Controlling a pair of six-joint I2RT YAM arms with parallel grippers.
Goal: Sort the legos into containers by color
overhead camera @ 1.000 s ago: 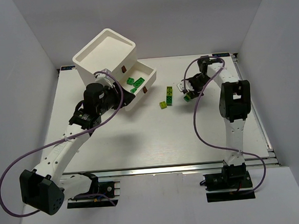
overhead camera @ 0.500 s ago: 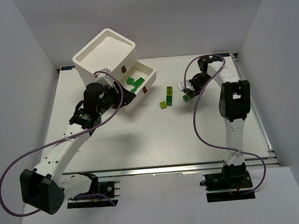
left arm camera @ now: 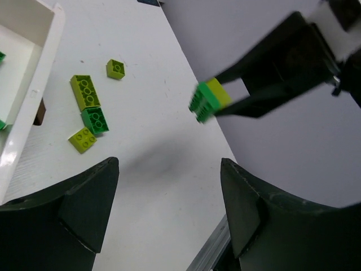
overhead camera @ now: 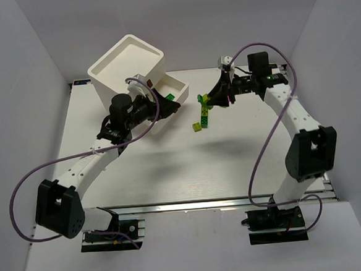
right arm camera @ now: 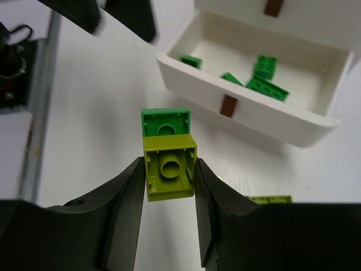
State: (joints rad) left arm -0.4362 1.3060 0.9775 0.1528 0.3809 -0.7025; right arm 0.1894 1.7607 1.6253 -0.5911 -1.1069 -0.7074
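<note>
My right gripper (right arm camera: 169, 186) is shut on a yellow-green lego (right arm camera: 170, 171) with a bright green lego (right arm camera: 166, 122) stuck to its far end, held above the table; it also shows in the top view (overhead camera: 206, 101). The white drawer unit (overhead camera: 126, 65) has one drawer (overhead camera: 178, 86) pulled out, with several green legos (right arm camera: 265, 87) inside. My left gripper (left arm camera: 169, 217) is open and empty, near the drawer's front (overhead camera: 168, 106). Loose yellow-green and green legos (left arm camera: 90, 107) lie on the table right of the drawer. No purple lego is in view.
Small brown pull tabs mark the drawers (right arm camera: 227, 105). The left wrist view shows my right gripper with its bricks (left arm camera: 208, 100) hanging close ahead. White walls surround the table; a metal rail (overhead camera: 204, 203) runs along the near edge.
My right arm has lifted off the table and swung left toward the open drawer, carrying the joined bricks. My left gripper has reached further right along the drawer's front.
</note>
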